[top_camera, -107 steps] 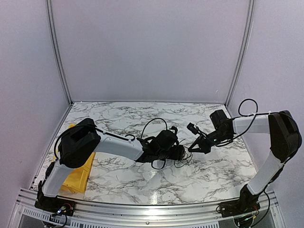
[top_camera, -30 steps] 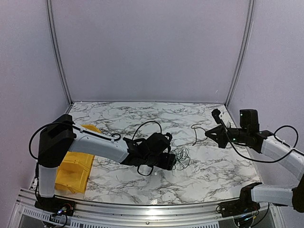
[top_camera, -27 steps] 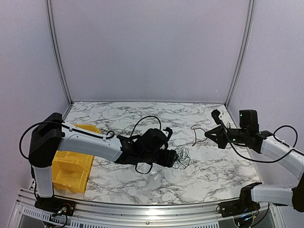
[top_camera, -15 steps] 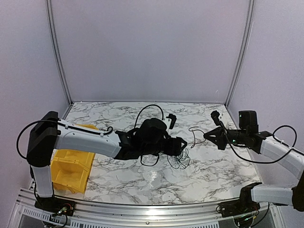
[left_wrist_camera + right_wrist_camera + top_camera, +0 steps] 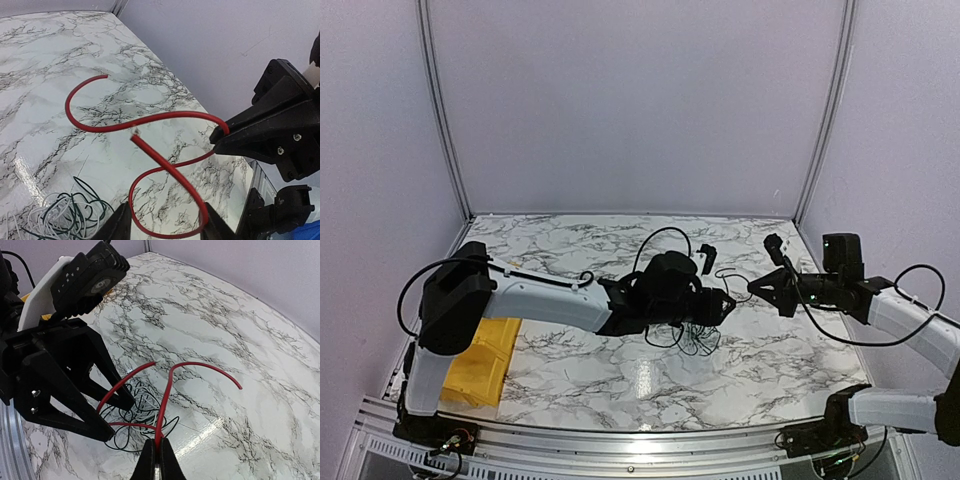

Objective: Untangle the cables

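Right tool (image 5: 156,447) is pinched closed on the red cable (image 5: 165,169). Left tool (image 5: 164,227) is about half open, with the cable's loop between its jaws, seemingly ungripped. Tangle of thin cables (image 5: 698,338) lies mid-bench (image 5: 620,372), at 7 o'clock from left tool. Advice: close left on the loop, then draw apart slowly toward 3 and 9 o'clock, above the tangle.

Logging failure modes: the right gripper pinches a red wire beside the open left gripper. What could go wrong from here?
1. The right gripper holds the red wire only at its fingertips, so a pull could slip it free.
2. The left gripper is open with the wire's loop between its fingers. Closing might catch two strands at once.
3. The tangle lies just below and could snag and drag along.
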{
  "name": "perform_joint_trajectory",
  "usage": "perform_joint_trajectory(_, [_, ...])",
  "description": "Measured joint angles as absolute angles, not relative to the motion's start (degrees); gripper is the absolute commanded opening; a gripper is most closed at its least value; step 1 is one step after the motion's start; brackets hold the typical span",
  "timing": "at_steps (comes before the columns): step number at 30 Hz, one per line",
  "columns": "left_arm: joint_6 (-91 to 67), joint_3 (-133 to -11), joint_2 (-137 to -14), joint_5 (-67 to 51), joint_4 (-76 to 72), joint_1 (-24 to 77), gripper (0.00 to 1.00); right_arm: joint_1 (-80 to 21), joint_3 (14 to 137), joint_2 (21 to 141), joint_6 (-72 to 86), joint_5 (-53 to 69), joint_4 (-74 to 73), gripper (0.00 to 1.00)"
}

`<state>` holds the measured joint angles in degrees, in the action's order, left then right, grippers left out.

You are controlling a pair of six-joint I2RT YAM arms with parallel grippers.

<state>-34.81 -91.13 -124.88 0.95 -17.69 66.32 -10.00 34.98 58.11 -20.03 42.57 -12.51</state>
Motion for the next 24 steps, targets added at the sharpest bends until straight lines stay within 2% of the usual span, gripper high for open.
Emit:
perform_joint_trajectory(4, [-35.55,-90.39,-124.77,2.46,-18.33,65.34,0.01,-10.00,34.96,58.06,-20.16,42.57,-12.49,0.00])
perform_joint_trajectory(10, [-35.44,-82.15,-121.16,6.46,-19.46,63.29,0.00,-10.00,34.96,58.22,-20.18,42.59,-12.51,0.00])
perform_joint_trajectory(13, [-35.31,-75.96,-116.73,9.32,-20.58,62.70,0.00,-10.00,34.96,58.28,-20.12,42.46,-12.51,0.24])
perform_joint_trajectory(15, [-34.48,-73.14,-113.43,10.85,-20.75,62.50,0.00,-9.98,34.96,58.28,-19.68,41.82,-12.49,0.31])
perform_joint_trajectory(20, [-30.87,-66.41,-102.74,13.58,-20.32,62.35,0.00,-9.89,34.96,58.28,-20.14,40.32,-12.25,0.37])
perform_joint_trajectory(24, [-28.21,-64.82,-93.12,18.15,-13.96,61.87,0.00,-9.87,34.61,58.28,-20.67,39.42,-12.10,0.42])
